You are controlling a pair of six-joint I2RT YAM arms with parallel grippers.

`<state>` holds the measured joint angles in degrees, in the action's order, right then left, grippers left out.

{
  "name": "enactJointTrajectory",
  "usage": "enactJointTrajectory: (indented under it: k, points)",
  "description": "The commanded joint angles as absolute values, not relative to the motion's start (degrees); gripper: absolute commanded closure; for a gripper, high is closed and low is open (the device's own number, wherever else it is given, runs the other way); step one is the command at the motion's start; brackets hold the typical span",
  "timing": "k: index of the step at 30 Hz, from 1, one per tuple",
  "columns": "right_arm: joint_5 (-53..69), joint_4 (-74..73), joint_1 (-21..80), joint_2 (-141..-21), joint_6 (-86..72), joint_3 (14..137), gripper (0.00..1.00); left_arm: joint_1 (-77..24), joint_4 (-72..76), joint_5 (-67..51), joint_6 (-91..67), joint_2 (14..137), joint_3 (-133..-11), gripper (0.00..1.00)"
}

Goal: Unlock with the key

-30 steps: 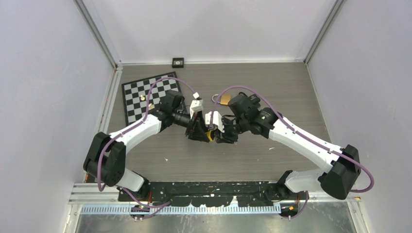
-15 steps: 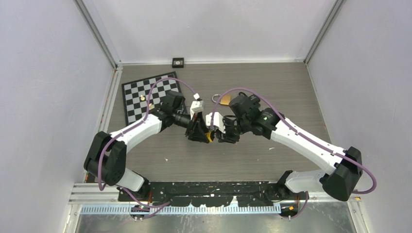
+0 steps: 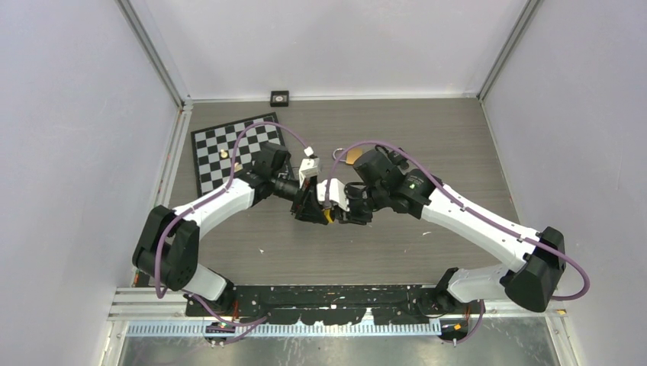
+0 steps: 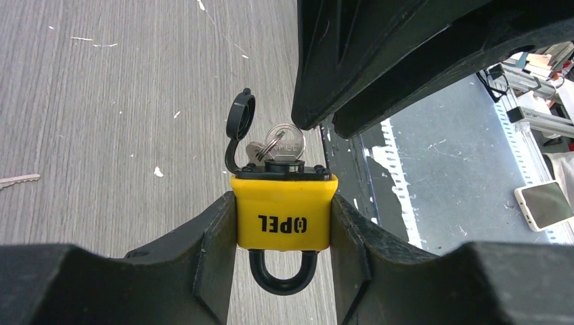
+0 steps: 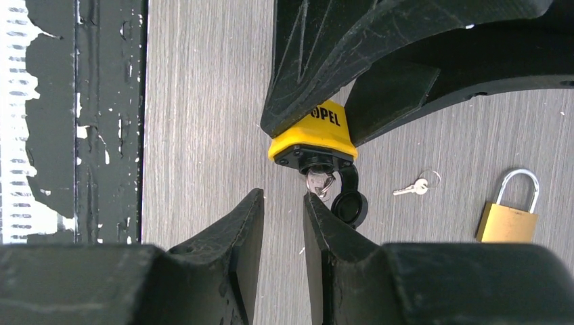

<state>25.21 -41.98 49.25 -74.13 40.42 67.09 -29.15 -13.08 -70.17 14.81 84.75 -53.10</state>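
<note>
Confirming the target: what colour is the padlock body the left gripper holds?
Yellow padlock, black lettering; the left wrist view shows it best.

The yellow padlock [image 4: 283, 215] sits at lower centre of the left wrist view, clamped by its two sides in the left gripper [image 4: 283, 227]. Its "OPEL" lettering reads upside down there. The black shackle [image 4: 283, 276] is closed and points to the bottom edge. The black keyhole face points up the frame, with the round dust cap [image 4: 240, 116] flipped open to the left. A silver key [image 4: 285, 142] stands in the keyhole, its round head outward.
</note>
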Motion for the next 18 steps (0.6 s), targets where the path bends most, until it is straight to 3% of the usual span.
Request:
enactJointTrajectory:
  k: [1,18]
  points:
    - [22.79,-40.17,49.91,-74.45,41.35,69.56,0.67,-29.44,-12.35,-73.70,15.66,84.39,-55.42,1.00]
    - [17.75,-40.61,51.82,-73.95,44.02,70.02,0.62,-29.78,-13.91,-74.63,15.70,86.03,-56.51,1.00]
